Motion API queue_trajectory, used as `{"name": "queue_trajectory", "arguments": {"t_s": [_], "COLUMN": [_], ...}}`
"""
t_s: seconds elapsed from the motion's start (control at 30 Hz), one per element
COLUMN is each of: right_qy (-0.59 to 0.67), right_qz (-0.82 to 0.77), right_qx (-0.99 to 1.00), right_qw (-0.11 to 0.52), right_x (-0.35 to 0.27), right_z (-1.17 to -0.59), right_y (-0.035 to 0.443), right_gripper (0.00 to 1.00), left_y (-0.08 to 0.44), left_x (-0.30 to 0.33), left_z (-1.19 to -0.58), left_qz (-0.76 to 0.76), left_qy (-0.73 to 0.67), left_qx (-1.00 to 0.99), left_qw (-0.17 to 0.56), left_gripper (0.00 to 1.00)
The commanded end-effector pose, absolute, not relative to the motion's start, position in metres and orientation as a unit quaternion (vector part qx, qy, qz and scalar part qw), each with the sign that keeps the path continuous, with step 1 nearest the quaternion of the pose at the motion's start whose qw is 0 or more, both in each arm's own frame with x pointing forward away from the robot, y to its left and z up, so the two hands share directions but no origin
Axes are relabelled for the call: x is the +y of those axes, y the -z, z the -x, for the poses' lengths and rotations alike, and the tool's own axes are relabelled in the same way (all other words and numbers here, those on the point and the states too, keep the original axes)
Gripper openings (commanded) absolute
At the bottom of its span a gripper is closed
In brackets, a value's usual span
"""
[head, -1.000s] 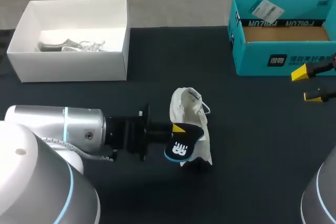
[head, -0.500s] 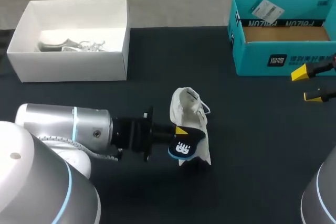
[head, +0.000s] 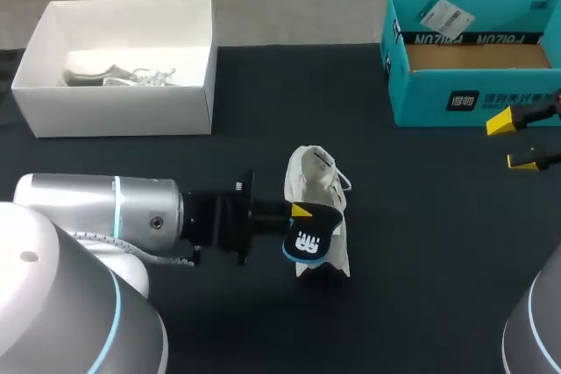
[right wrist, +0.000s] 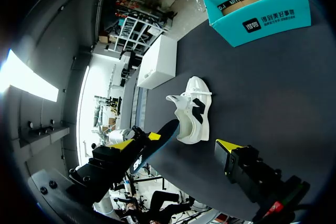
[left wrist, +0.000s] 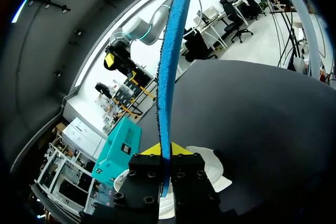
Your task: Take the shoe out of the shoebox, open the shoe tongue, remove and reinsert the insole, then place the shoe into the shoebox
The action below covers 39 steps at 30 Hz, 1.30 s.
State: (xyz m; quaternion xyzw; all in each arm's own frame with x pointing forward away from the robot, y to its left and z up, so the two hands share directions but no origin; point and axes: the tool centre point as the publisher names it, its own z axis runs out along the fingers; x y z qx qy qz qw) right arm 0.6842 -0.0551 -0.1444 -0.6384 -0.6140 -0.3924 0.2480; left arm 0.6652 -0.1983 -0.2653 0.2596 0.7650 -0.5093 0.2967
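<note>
Done: your white sneaker (head: 317,183) lies on the dark table (head: 421,243), out of the teal cardboard shoebox (head: 473,98), insole removed.
Left gripper (head: 301,213): clamped on the blue-and-black insole (head: 307,241), over the sneaker's near end.
Right gripper (head: 519,141): fingers apart, empty, beside the shoebox.
To do: you probably have reinsertion and boxing ahead.

Head view: insole (head: 308,243) covers the end of the shoe (head: 314,172) at the left gripper (head: 298,214) fingertips; only one yellow tip shows, the other sits under the insole; right gripper (head: 517,140) shows its fingers only, rest cut by the frame edge; shoebox (head: 421,98) beyond those fingers clipped at the same edge; grey-white bits (head: 118,76) in the white box (head: 114,111) too small to identify; left wrist view: insole runs out of frame ahead of the fingers, gripper body hides most of the shoe.
</note>
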Motion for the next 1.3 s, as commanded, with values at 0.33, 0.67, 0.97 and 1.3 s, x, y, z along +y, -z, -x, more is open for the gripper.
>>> {"name": "queue_trajectory", "arguments": {"t_s": [0.33,0.67,0.97,1.3], "right_qy": [0.392,0.392,0.392,0.392], "right_qz": [0.639,0.639,0.639,0.639], "right_qx": [-0.613,-0.613,-0.613,-0.613], "right_qw": [0.247,0.247,0.247,0.247], "right_x": [-0.055,-0.055,-0.055,-0.055], "right_z": [-0.683,-0.683,-0.683,-0.683], "right_y": [0.145,0.145,0.145,0.145], "right_gripper": [1.0,1.0,1.0,1.0], "left_y": [0.28,0.279,0.249,0.274], "left_x": [-0.193,-0.189,-0.209,-0.227], "left_z": [-0.665,-0.668,-0.659,-0.676], "left_qz": [-0.237,-0.234,-0.265,-0.268], "left_qy": [0.499,0.487,0.496,0.544], "left_qx": [0.78,0.792,0.774,0.736], "left_qw": [0.293,0.286,0.292,0.302], "left_gripper": [0.0,0.0,0.0,0.0]}}
